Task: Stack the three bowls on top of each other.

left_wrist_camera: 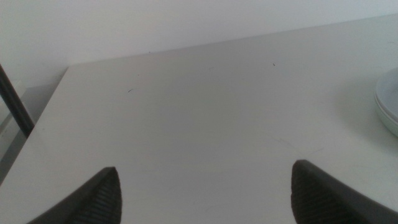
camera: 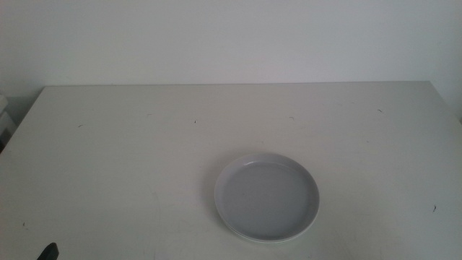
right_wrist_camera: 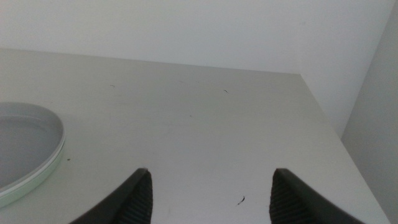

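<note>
A pale grey bowl [camera: 267,196] sits on the table right of centre, toward the near edge. Under its near rim, thin edges of other bowls show, so it tops a stack. In the right wrist view the stack [right_wrist_camera: 25,146] shows a mint green lower wall [right_wrist_camera: 43,171] beneath a pale rim. The left wrist view catches layered rims of the stack [left_wrist_camera: 388,106] at the picture's edge. My left gripper [left_wrist_camera: 205,169] is open over bare table left of the stack; a dark tip of it [camera: 48,251] shows in the middle view. My right gripper [right_wrist_camera: 212,172] is open to the right of the stack.
The white table [camera: 144,144] runs back to a pale wall. Its left edge [left_wrist_camera: 43,118] and right edge [right_wrist_camera: 323,112] show in the wrist views. A dark upright bar [left_wrist_camera: 15,99] stands beyond the left edge.
</note>
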